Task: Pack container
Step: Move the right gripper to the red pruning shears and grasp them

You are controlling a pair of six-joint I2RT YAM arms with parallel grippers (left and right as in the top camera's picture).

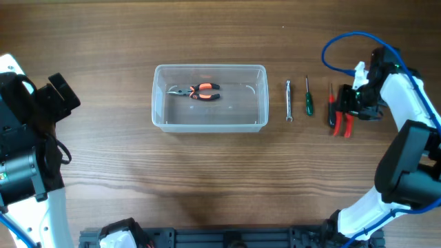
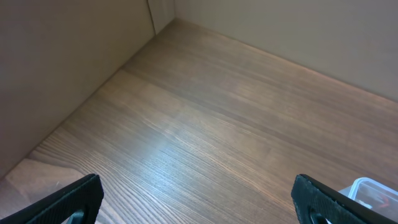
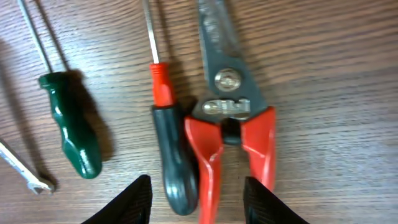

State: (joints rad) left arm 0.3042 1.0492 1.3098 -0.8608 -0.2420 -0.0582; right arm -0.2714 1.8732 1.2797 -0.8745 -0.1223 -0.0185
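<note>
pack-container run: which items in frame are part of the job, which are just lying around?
Job:
container
orange-handled pliers, inside it
wrench, green screwdriver, black-and-red screwdriver, red-handled pliers, laid out beside it
right gripper, open above the last two

Not in play:
left gripper, open, away from everything
blue cable
No stray loose items visible.

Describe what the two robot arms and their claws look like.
Both arms are white shells linked by black joints. The right arm carries a thin blue cable looping out near its wrist; the left arm has a black cable hanging beside it. The left claw and right claw each have two matte black fingers with rounded, wedge-like tips. No markings are readable.
</note>
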